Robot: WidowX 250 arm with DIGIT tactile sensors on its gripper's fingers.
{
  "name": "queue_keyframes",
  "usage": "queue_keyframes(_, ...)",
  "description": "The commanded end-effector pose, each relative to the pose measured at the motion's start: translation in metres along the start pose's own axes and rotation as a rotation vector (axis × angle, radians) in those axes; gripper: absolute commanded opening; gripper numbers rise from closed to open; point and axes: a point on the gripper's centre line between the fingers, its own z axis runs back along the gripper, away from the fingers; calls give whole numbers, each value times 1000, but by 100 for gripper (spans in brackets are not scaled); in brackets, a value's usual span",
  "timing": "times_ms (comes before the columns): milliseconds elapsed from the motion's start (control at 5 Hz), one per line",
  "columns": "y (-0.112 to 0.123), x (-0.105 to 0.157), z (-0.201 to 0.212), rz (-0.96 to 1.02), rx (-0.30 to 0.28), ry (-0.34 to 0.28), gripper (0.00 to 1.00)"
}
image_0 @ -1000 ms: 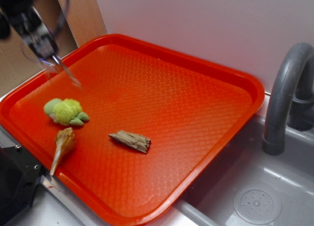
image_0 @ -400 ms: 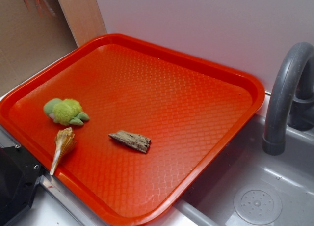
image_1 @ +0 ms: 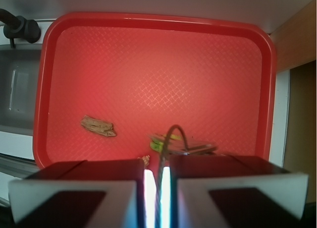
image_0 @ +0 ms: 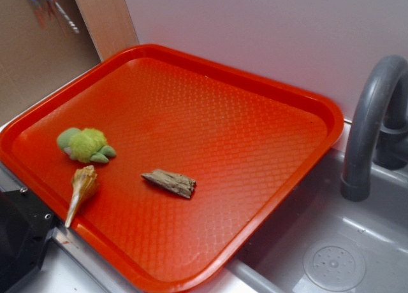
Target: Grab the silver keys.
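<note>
The silver keys (image_0: 52, 7) hang blurred high in the top left corner of the exterior view, well above the red tray (image_0: 255, 134). My gripper itself is almost entirely out of that frame. In the wrist view my gripper (image_1: 158, 169) is shut on the thin wire ring of the keys (image_1: 190, 148). The ring arcs up from between the jaws, and the keys dangle just beyond the right finger. The tray (image_1: 148, 64) lies far below.
On the tray lie a green plush toy (image_0: 85, 144), a tan pointed seashell (image_0: 81, 188) and a brown wood chip (image_0: 169, 182). A grey faucet (image_0: 370, 127) and a sink (image_0: 331, 261) are to the right. A wooden panel (image_0: 105, 16) stands behind the tray's left corner.
The gripper rose from just above the tray's left side, carrying the keys up toward the edge of the exterior frame. The keys now swing at the top left corner.
</note>
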Motion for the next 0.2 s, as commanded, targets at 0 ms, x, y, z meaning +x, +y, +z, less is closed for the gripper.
queue_keyframes(0, -2, -7, 1, -2, 45, -22, 0)
